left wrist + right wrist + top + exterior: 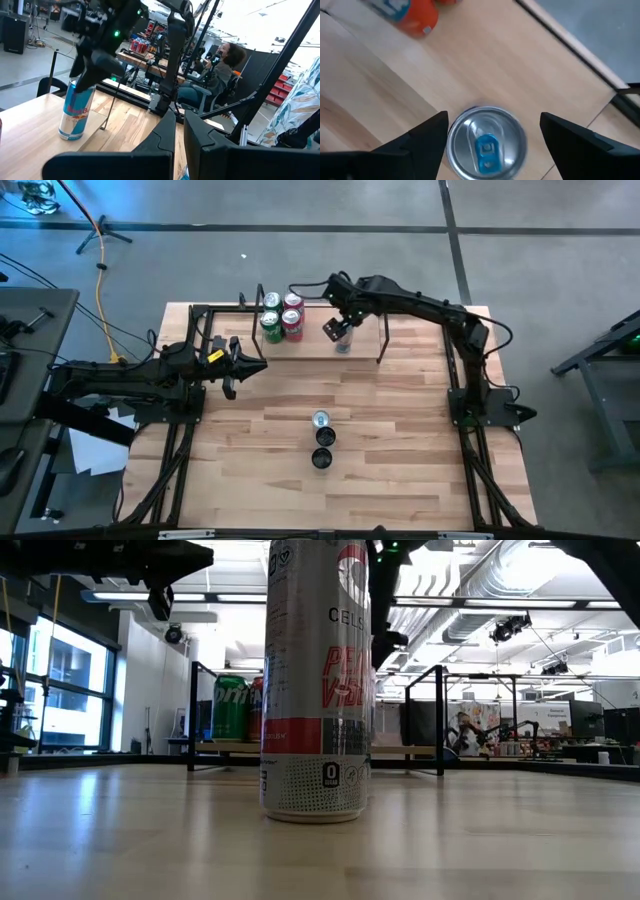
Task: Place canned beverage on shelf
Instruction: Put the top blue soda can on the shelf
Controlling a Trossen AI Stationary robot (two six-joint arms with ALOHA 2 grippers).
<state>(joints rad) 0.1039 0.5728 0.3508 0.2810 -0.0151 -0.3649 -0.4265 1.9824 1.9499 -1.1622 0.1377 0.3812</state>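
From above I see my right end effector (341, 332) over the shelf (300, 348), directly above a slim blue and silver can (343, 342) that the arm partly hides. The right wrist view looks straight down on that can (487, 142): a round, shiny metal lid with a blue pull tab, standing upright on pale wood. The dark fingers (427, 136) stand spread on either side, clear of the rim, so the grip is released. The view's edge cuts off the lid's near side.

The shelf is a pale-wood board with thin black wire uprights. At its left end stand four cans (281, 318), green and red, close together.

Three more cans (322, 438) stand in a row mid-surface. In the low view the nearest (316, 680) stands mid-frame, top cut off, blocking much of the shelf behind.

My left end effector (248, 366) waits clenched and empty just left of the shelf.
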